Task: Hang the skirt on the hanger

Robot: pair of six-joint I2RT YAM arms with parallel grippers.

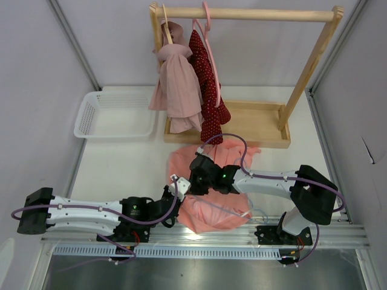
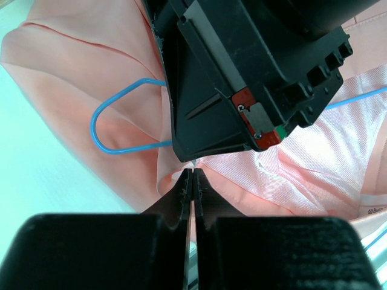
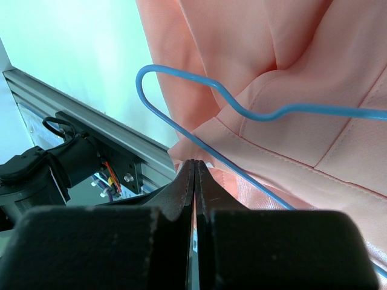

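The salmon skirt (image 1: 211, 214) lies crumpled on the table in front of the arms. The light-blue wire hanger lies on it; its rounded shoulder end shows in the left wrist view (image 2: 92, 127) and the right wrist view (image 3: 139, 80). My left gripper (image 1: 180, 185) and right gripper (image 1: 195, 176) meet tip to tip at the skirt's left edge. In the left wrist view the left gripper (image 2: 192, 173) is shut, pinching the hem of the skirt (image 2: 72, 66). In the right wrist view the right gripper (image 3: 195, 162) is shut on a fold of the skirt (image 3: 242, 36), just under the wire.
A wooden rack (image 1: 242, 13) stands at the back with a dusty-pink garment (image 1: 178, 84) and a dark red dotted garment (image 1: 208, 90) hung on it. A white basket (image 1: 115, 115) sits at back left. A metal rail (image 1: 205, 235) runs along the near edge.
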